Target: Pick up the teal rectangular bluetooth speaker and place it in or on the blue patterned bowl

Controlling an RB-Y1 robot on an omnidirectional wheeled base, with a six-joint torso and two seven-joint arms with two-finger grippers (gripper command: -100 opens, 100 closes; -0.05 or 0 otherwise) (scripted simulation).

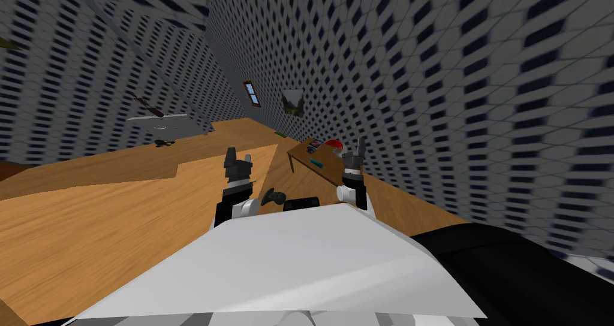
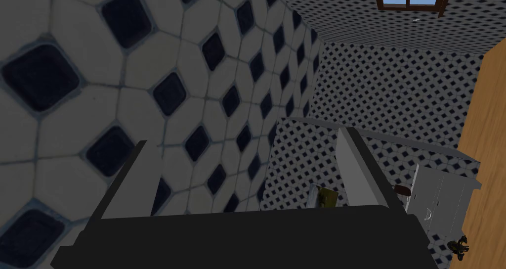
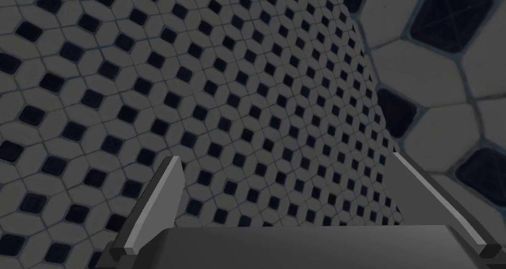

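Left tool [image 1: 238, 154] [image 2: 244, 137]: fingers spread wide, nothing between them; held up over the wooden floor [image 1: 120, 208], well left of the bench.
Right tool [image 1: 354, 150] [image 3: 285, 157]: fingers spread wide, holding nothing; raised just beside the tiled wall [image 1: 456, 100], and in the head view its tip overlaps the bench's wall-side end.
Speaker [image 1: 316, 162]: a small teal bar lying flat on the bench top, on the bare stretch nearer me, apart from the other things.
Bowl [image 1: 313, 145]: a small blue shape farther back on the bench, beside a red and white thing [image 1: 334, 144]; its form is too small to tell.
Bench [image 1: 300, 154]: brown, one long side along the wall, the other long edge and near corner facing open floor.
Open room: floor between me and the bench, with a dark green object on it; a white cabinet [image 1: 171, 123] stands well away to the left.
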